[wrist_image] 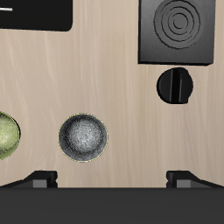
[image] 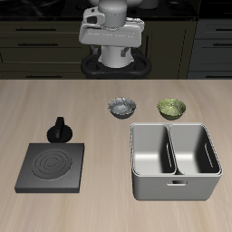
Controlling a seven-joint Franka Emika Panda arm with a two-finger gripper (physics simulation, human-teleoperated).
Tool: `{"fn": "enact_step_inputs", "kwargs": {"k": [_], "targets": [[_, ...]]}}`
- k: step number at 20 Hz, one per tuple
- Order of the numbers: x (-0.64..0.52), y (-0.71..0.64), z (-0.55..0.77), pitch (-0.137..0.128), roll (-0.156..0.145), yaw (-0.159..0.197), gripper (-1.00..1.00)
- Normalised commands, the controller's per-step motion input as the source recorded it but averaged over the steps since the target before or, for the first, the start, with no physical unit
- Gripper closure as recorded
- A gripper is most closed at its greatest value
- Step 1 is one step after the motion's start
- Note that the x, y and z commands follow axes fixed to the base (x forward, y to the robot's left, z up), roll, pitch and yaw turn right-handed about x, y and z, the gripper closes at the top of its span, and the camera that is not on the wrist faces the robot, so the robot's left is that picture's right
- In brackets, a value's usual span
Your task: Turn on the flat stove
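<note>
The flat stove [image: 53, 167] lies near the table's [image: 100, 118] front edge, its black knob [image: 60, 130] standing just behind it. A grey bowl [image: 121, 108] and green bowl [image: 172, 108] sit farther back, behind the metal bin [image: 175, 161]. The gripper [wrist_image: 112, 179] hangs released, jaws wide apart, above the table's far side.

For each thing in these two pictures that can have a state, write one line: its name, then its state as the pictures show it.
flat stove: flat on the table, rings dark, nothing on it.
knob: upright behind the stove, untouched; setting cannot be read.
grey bowl: upright, empty.
green bowl: upright, empty.
metal bin: upright, both compartments empty.
gripper: fingers apart, holding nothing, high above the table.
</note>
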Motion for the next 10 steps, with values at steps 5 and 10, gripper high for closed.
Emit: {"fn": "enact_step_inputs", "kwargs": {"k": [5, 10], "targets": [[0.08, -0.27, 0.02, -0.003, -0.006, -0.027, -1.00], [0.13, -0.50, 0.01, 0.013, -0.005, -0.049, -1.00]]}}
